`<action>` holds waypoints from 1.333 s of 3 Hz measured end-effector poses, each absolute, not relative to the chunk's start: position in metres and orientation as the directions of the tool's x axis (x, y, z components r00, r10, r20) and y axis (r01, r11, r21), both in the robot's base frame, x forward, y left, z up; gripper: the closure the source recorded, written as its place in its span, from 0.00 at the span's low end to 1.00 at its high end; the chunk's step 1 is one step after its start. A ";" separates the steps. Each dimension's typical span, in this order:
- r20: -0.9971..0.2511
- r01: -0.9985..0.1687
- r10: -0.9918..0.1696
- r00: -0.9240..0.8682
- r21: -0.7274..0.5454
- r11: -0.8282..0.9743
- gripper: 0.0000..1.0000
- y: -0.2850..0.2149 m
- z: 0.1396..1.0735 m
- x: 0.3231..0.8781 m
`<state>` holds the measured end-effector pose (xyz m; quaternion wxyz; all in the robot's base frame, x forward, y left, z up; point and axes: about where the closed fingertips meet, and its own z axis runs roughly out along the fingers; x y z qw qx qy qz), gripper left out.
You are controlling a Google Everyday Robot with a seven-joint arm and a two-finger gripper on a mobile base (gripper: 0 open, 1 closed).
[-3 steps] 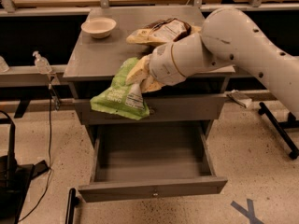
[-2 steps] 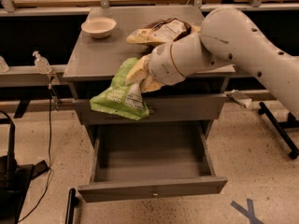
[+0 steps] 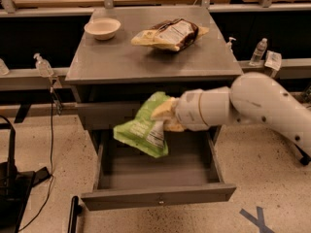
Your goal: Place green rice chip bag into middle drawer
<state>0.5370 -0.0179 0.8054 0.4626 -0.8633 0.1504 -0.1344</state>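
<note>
Bag (image 3: 142,131) is hanging down-left from claw (image 3: 166,116), which seems to be pinching its top edge, over open drawer (image 3: 158,196).

Above the middle drawer (image 3: 194,194), jaws clasp green rice chip bag (image 3: 141,130).

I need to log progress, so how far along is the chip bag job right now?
Done: the middle drawer stands pulled open. In hand: the pincer holds the green rice chip bag, which hangs above the drawer's tray. Left: lower the bag in, release it and withdraw.
</note>
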 end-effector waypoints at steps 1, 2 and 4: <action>0.073 -0.179 -0.417 0.906 -0.827 -0.533 1.00 -0.034 0.780 0.522; 0.078 -0.168 -0.409 0.909 -0.829 -0.533 1.00 -0.030 0.786 0.525; -0.069 -0.328 -0.479 0.875 -0.814 -0.480 1.00 -0.046 0.694 0.542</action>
